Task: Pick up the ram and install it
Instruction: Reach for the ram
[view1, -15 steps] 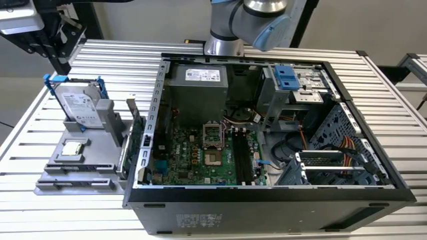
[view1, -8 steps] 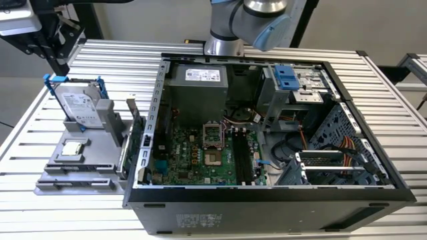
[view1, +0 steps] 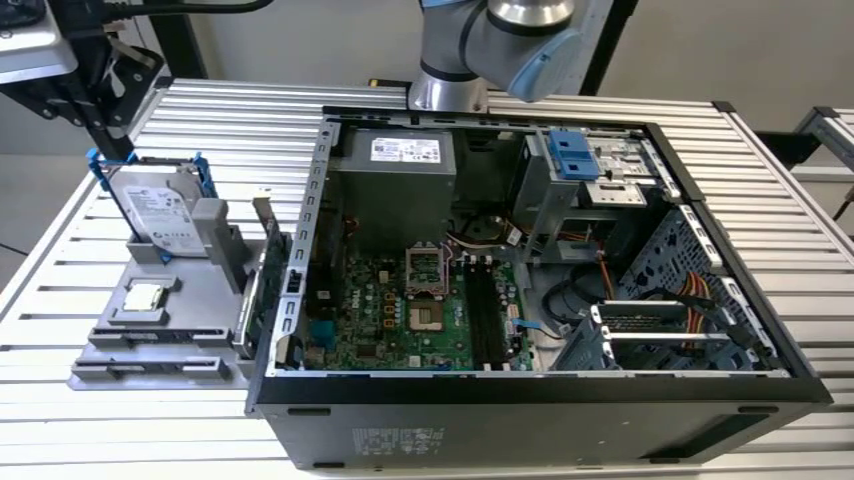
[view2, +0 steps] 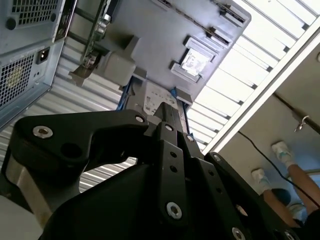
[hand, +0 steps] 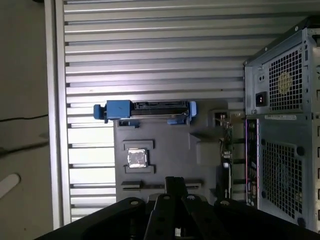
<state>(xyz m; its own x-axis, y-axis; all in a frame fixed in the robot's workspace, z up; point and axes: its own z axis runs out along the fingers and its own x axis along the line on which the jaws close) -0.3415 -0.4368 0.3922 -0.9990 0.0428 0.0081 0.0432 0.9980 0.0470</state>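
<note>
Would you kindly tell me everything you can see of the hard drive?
The hard drive is a silver metal box with a white label on its face, held in a blue plastic frame with tabs at the ends. It stands upright on one edge in a slot of the grey holder, at the exterior view's left of the case. The gripper hangs by its upper corner; whether they touch, I cannot tell.

Black gripper (view2: 167, 109) over grey tray (view2: 160, 35) with chip (view2: 194, 61)
</note>
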